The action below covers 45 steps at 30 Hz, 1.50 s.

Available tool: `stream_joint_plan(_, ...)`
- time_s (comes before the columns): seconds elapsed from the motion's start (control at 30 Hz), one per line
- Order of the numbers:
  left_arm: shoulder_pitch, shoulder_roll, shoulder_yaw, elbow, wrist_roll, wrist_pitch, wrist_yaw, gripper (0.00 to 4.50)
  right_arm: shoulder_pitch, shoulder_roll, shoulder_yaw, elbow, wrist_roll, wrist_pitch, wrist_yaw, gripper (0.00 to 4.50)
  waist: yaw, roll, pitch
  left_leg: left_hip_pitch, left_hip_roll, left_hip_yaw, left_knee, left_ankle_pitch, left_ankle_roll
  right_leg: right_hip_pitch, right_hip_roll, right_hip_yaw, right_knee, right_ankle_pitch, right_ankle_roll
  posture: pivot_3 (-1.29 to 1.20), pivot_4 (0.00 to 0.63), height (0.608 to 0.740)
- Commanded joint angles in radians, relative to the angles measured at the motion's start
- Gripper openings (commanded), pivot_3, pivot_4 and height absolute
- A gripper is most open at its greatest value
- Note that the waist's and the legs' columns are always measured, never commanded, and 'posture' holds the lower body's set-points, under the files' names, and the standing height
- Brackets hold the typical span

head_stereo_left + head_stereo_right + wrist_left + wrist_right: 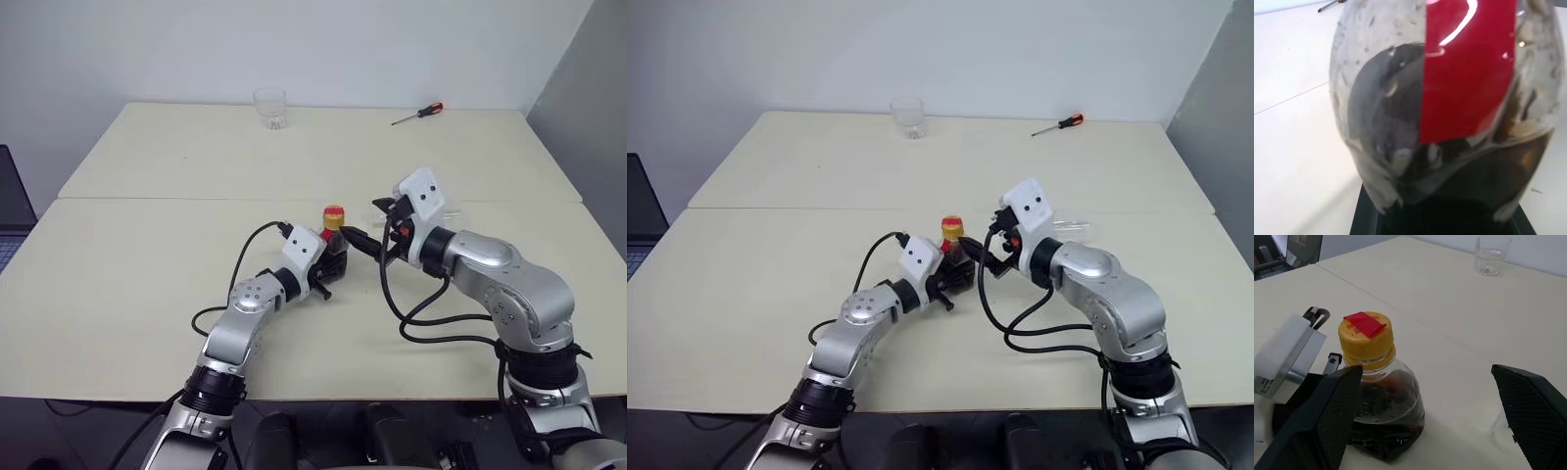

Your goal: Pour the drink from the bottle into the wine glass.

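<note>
early stage, nothing poured yet. bottle [335, 245] standing upright on the table [147, 245], clamped low on its round body by the left gripper [330, 266], fingers closed tight on it from the robot's side. drink [1388, 406] dark, all inside the bottle, filling about the lower half. cap [1365, 332] on the neck, yellow with a red patch on top, not removed as far as visible.

right gripper [370, 223] just beside the bottle on its right, up around neck and cap height, jaws spread wide, holding nothing, not touching the cap. looks like lining up for the cap, judged from the pose only.

wine glass [1076, 228]: faint clear shape right of the bottle, just past the right gripper, mostly hidden by it; probably the glass, cannot tell if upright or lying down. no dark liquid seen in it.

short clear tumbler [270, 107] well beyond the bottle at the far table edge, not the target. screwdriver [418, 114] far beyond and right of the bottle, unrelated.

done: bottle secured. left: cap off, bottle carried to the wine glass, tipped over the bowl, drink poured, bottle set back down. most of the task remaining.
</note>
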<state>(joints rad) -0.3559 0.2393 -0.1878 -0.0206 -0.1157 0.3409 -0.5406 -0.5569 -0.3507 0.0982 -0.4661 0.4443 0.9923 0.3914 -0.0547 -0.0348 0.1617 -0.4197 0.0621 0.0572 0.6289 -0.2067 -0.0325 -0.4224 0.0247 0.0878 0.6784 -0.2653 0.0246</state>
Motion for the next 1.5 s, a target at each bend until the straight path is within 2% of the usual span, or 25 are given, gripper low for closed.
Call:
stream_joint_plan(0.03,-0.004,0.003,0.009,-0.014,-0.006,-0.01,-0.007,0.75,-0.005,0.006,-0.024,-0.06,0.043,0.007,0.016,4.5,0.0,0.0,0.0,0.0,0.0,0.0,0.0,0.0,0.0,0.0,0.0,0.0,0.0,0.0,0.0,0.0,0.15,0.74)
stream_joint_plan(0.3,-0.006,0.001,0.007,-0.011,-0.006,-0.012,-0.006,0.75,-0.019,0.019,-0.024,-0.066,0.078,0.015,0.01,4.5,0.0,0.0,0.0,0.0,0.0,0.0,0.0,0.0,0.0,0.0,0.0,0.0,0.0,0.0,0.0,0.0,0.15,0.74)
stream_joint_plan(1.17,0.001,-0.006,0.007,-0.015,-0.005,-0.013,0.006,0.75,-0.095,0.09,0.006,0.033,0.039,-0.022,-0.02,4.5,0.0,0.0,0.0,0.0,0.0,0.0,0.0,0.0,0.0,0.0,0.0,0.0,0.0,0.0,0.0,0.0,0.15,0.74)
stream_joint_plan(1.4,0.004,-0.006,0.008,-0.018,-0.004,-0.014,0.008,0.75,-0.095,0.093,0.016,0.045,0.038,-0.024,-0.018,2.19,0.0,0.0,0.0,0.0,0.0,0.0,0.0,0.0,0.0,0.0,0.0,0.0,0.0,0.0,0.0,0.0,0.15,0.74)
stream_joint_plan(1.5,0.003,-0.007,0.008,-0.018,-0.004,-0.014,0.008,0.75,-0.093,0.096,0.019,0.047,0.041,-0.023,-0.016,2.17,0.0,0.0,0.0,0.0,0.0,0.0,0.0,0.0,0.0,0.0,0.0,0.0,0.0,0.0,0.0,0.0,0.15,0.74)
